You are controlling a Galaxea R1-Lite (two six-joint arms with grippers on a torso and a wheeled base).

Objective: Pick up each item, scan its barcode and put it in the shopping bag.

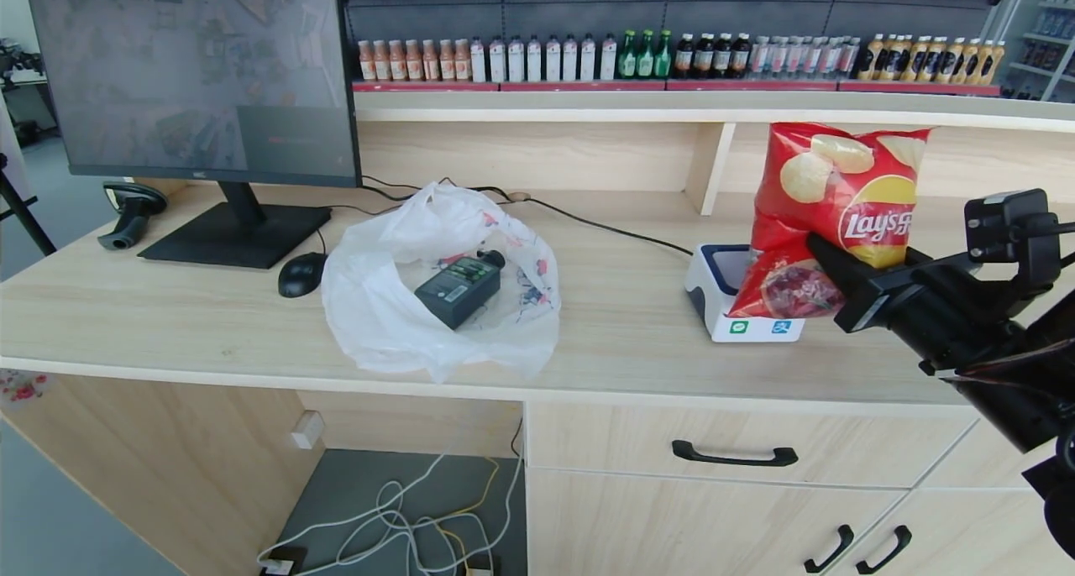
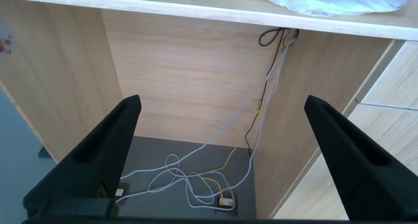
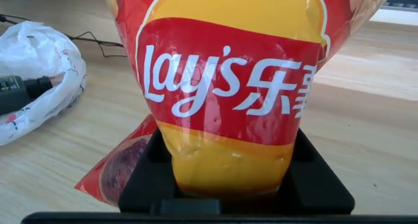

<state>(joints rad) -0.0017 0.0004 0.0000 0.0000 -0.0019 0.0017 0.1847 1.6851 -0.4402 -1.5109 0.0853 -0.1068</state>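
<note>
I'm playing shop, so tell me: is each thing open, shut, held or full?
chip bag: held upright in the air
right pincer: shut on the chip bag
left pincer: open, holding nothing
shopping bag: open, dark gadget inside
drawer: shut

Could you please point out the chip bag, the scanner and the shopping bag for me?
chip bag [image 1: 827, 194], head view, on its upper front.
scanner [image 1: 760, 330], head view, on its white front panel.
shopping bag [image 1: 369, 316], head view, on its left side.
</note>
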